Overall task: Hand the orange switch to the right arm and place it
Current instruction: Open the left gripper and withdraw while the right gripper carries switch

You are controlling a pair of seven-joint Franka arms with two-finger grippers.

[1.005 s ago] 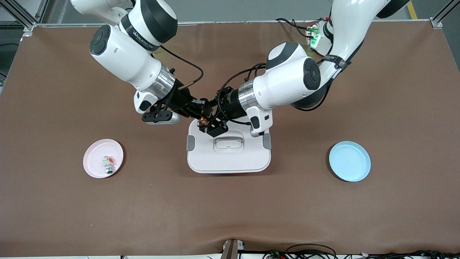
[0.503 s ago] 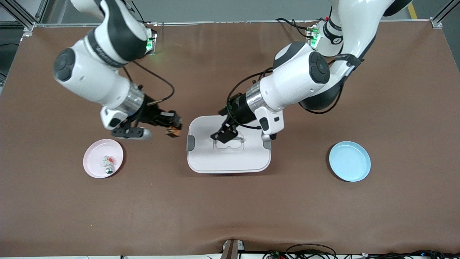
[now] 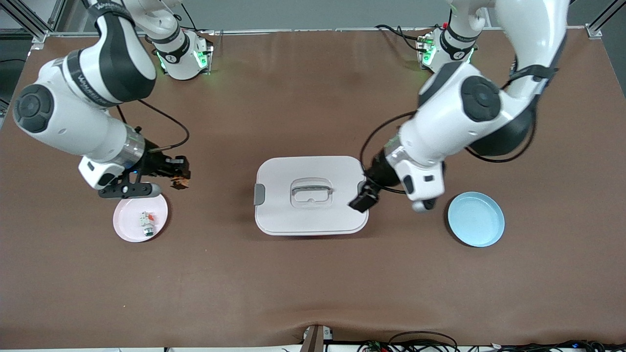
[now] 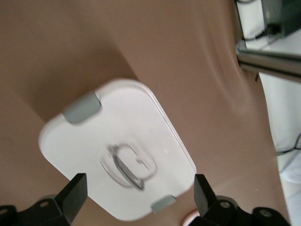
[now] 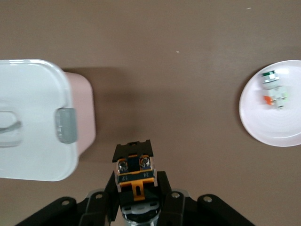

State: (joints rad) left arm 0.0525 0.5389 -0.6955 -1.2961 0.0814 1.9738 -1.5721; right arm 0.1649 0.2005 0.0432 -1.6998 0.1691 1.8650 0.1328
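- My right gripper (image 3: 180, 182) now holds the switch (image 3: 179, 183) tightly, moved from centre to left of frame, beside the pink plate (image 3: 128, 230).
- My left gripper (image 3: 363, 199) is wide open, empty, withdrawn over the box (image 3: 293, 222) edge: handover done, placing remains.

The counter (image 3: 303, 283) wears a matt brown cloth-like cover with faint creases. The white lidded box (image 3: 293, 215) looks like smooth, slightly glossy plastic with matt grey clips. The pink plate (image 3: 124, 225) and blue plate (image 3: 477, 220) seem smooth plastic. Both arms have glossy white shells and brushed-metal wrist rings.
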